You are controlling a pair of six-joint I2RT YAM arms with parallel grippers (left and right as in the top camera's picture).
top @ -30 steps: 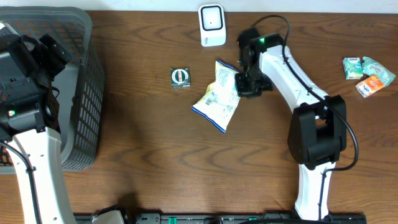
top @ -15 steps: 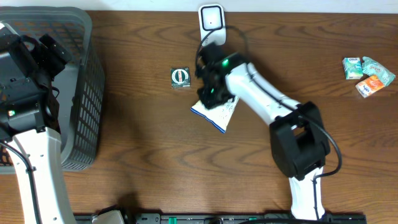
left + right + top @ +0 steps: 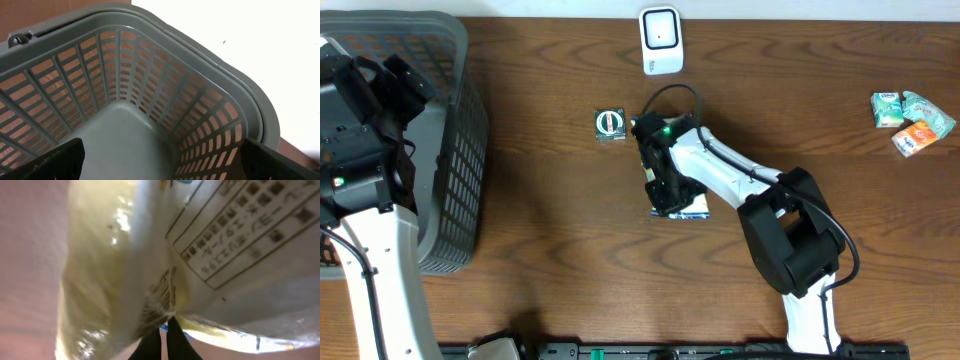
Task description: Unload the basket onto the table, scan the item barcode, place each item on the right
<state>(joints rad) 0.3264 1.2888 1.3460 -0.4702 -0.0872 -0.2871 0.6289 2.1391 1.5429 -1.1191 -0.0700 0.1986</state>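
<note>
Right wrist view is basically all snack bag [image 3: 200, 255], the right claw [image 3: 164, 336] pinching a thin bit of its edge. The scanner [image 3: 661, 40] sits well beyond the claw. With a grip that skinny, the bag could slip or twist and turn the barcode away. The left claw [image 3: 160, 165] hangs spread wide over the basket [image 3: 150, 75].

The bench [image 3: 550, 250] was brown wood with a visible grain and a dull sheen. The basket [image 3: 150, 85] was grey moulded plastic, matt and smooth. The snack bag [image 3: 125, 270] was glossy, crinkled printed film. The scanner [image 3: 660, 40] had a smooth white plastic shell.
</note>
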